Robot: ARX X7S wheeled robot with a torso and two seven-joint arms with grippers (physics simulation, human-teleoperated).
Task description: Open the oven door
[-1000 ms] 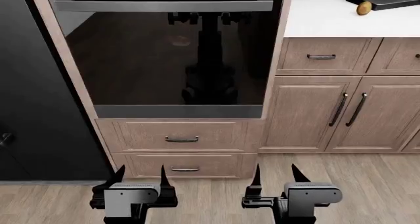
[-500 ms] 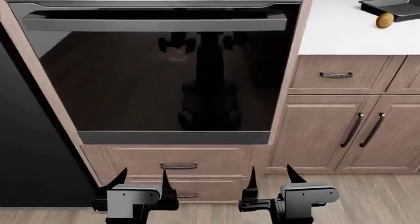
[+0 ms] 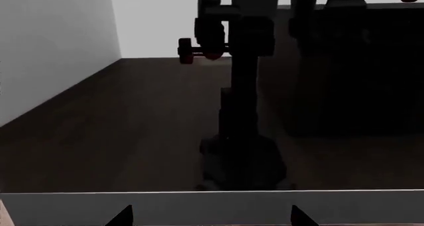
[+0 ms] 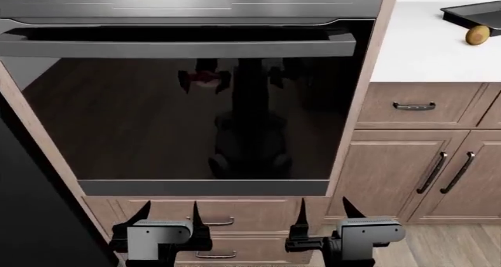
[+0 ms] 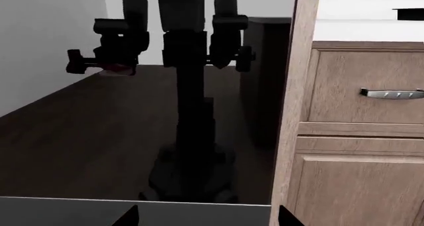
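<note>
Glossy black glass oven door [image 4: 188,114] shut, flat grey bar handle [image 4: 176,45] along its top edge. Left gripper [image 4: 168,211] and right gripper [image 4: 324,207] spread wide, empty, low before it.

A white tabletop [image 4: 423,50] carries a dark tray [image 4: 473,13] with a potato [image 4: 477,35] just beside it; brown drawer fronts [image 4: 419,105] and cabinet doors [image 4: 391,176] sit below.

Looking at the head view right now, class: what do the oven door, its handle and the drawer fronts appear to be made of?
Oven door: seemingly glossy black glass; it mirrors the robot and floor.
Handle: probably brushed grey metal, with a dull even sheen.
Drawer fronts: wood-look brown panels with visible grain; solid or veneer cannot be told.
</note>
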